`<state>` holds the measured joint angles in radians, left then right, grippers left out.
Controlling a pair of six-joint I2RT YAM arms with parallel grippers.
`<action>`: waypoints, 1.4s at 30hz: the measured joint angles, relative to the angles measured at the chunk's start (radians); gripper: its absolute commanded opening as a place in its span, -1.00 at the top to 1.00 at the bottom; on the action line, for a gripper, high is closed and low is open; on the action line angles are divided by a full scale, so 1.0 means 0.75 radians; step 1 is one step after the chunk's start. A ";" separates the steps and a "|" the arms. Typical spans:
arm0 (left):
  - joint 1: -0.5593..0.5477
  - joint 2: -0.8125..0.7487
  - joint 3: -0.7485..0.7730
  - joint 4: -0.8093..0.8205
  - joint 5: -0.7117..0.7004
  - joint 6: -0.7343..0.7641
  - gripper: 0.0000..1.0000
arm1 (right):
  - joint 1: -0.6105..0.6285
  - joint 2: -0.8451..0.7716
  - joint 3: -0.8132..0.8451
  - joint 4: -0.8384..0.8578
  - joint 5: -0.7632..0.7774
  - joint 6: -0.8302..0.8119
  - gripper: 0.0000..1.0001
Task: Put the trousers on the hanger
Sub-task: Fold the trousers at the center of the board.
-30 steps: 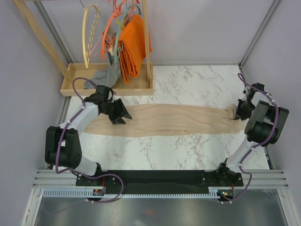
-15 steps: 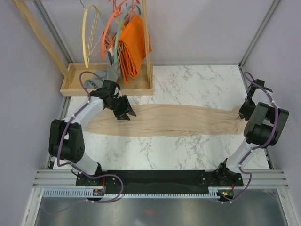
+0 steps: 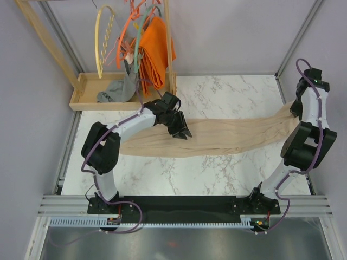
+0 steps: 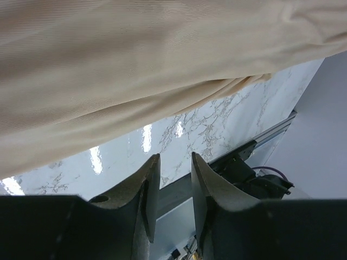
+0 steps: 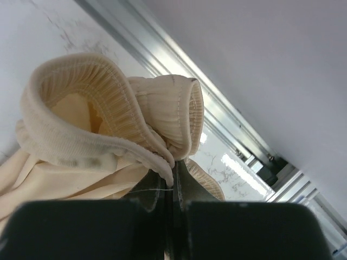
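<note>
Non-task items we see:
- Marble surface point(image 3: 227, 97), white with grey veining, glossy, throwing glare in the left wrist view.
- Wooden tray point(image 3: 108, 106) at the far-left corner of the surface, with a wooden rack frame point(image 3: 169, 43) standing up from it.
- Grey garment point(image 3: 114, 91) lying crumpled in the tray, one end draped up toward the rack.
- Orange cloth point(image 3: 154, 51) hanging folded on the rack, just beside the upright post.
- Orange hangers point(image 3: 123, 40) bunched left of the cloth, with a teal hanger point(image 3: 138, 27) among them. We can't separate the individual hooks.
- Black base plate point(image 3: 184, 206) along the near edge, and a slotted strip point(image 3: 179, 222) just below it.
- Plain grey walls all round.
</note>
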<state>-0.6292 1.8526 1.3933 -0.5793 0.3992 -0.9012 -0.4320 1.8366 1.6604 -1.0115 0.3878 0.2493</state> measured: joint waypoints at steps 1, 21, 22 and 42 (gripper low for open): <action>-0.003 -0.008 0.002 -0.004 -0.004 -0.004 0.27 | -0.004 -0.001 0.051 -0.003 0.007 -0.006 1.00; 0.184 -0.588 -0.185 -0.349 -0.431 0.382 0.20 | 0.524 -0.087 0.488 -0.330 -0.036 0.168 1.00; 0.213 -0.609 -0.205 -0.362 -0.433 0.398 0.20 | 0.581 -0.087 0.540 -0.356 -0.060 0.205 1.00; 0.424 -0.685 -0.254 -0.415 -0.426 0.488 0.17 | 1.348 -0.199 0.369 -0.085 -0.522 1.326 1.00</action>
<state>-0.3111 1.3388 1.2026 -0.8902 0.0795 -0.5350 0.5789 1.6871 1.9369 -1.0752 -0.0040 1.2434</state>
